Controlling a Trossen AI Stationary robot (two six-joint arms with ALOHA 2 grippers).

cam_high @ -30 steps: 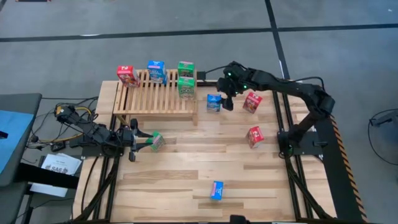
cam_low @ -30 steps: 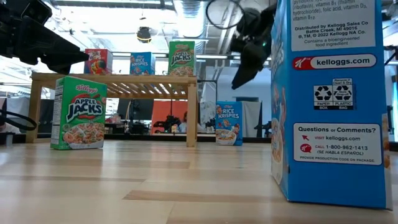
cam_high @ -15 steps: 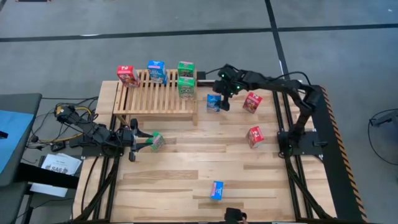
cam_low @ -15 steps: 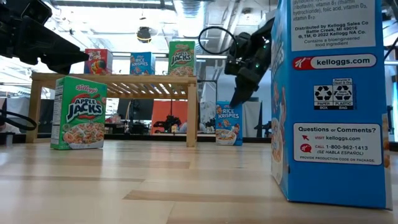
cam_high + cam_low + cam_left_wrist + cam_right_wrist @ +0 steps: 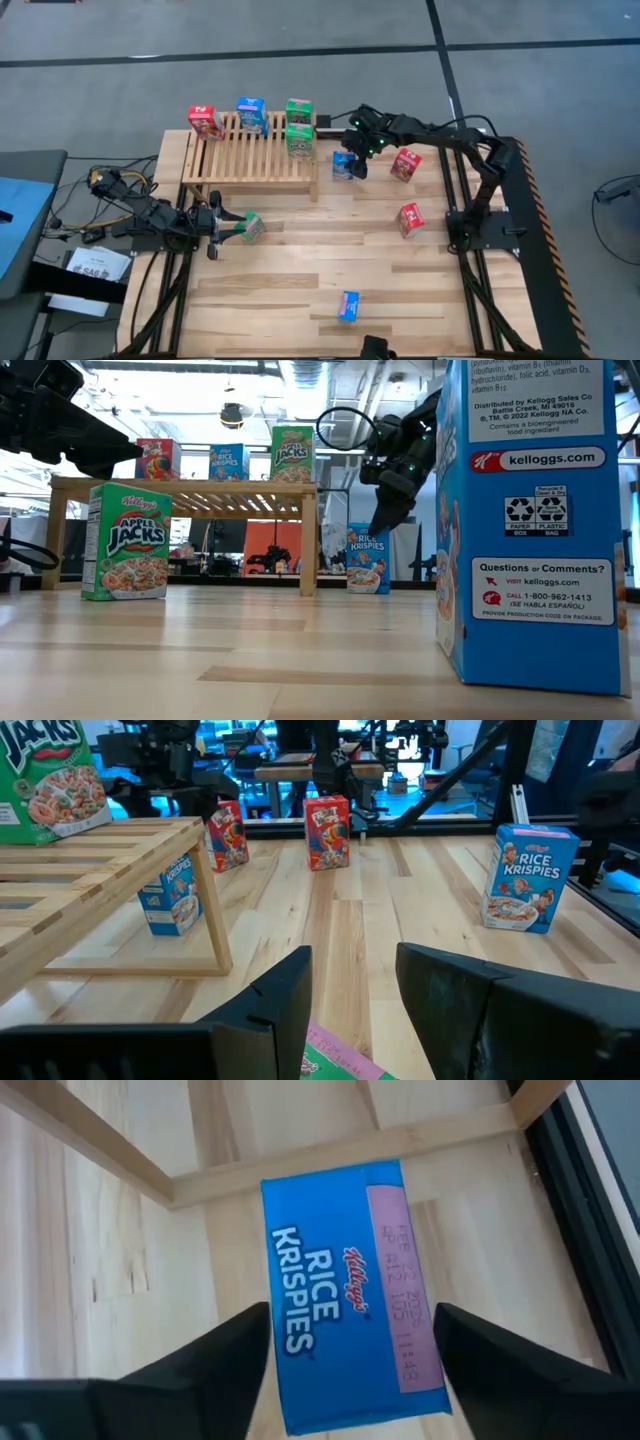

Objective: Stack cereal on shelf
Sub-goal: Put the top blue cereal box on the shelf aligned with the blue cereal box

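Observation:
The wooden slat shelf (image 5: 250, 150) stands at the table's far left. On it stand a red box (image 5: 205, 122), a blue box (image 5: 251, 115) and two green boxes (image 5: 298, 110) (image 5: 299, 138). A blue Rice Krispies box (image 5: 343, 165) stands upright on the table just right of the shelf. My right gripper (image 5: 350, 1370) is open right above it, pointing down, one finger over each side, and I see no touch. My left gripper (image 5: 238, 228) is open at the table's left edge, just above an upright green Apple Jacks box (image 5: 127, 540).
Two red boxes (image 5: 405, 163) (image 5: 409, 219) stand on the table's right part. Another blue box (image 5: 348, 305) stands near the front edge and fills the right of the low view (image 5: 530, 520). The shelf's right leg (image 5: 309, 540) stands close to the right gripper.
My right gripper has come down and a little toward the table's left, from above and right of the blue Rice Krispies box to right over its top. The box has not moved.

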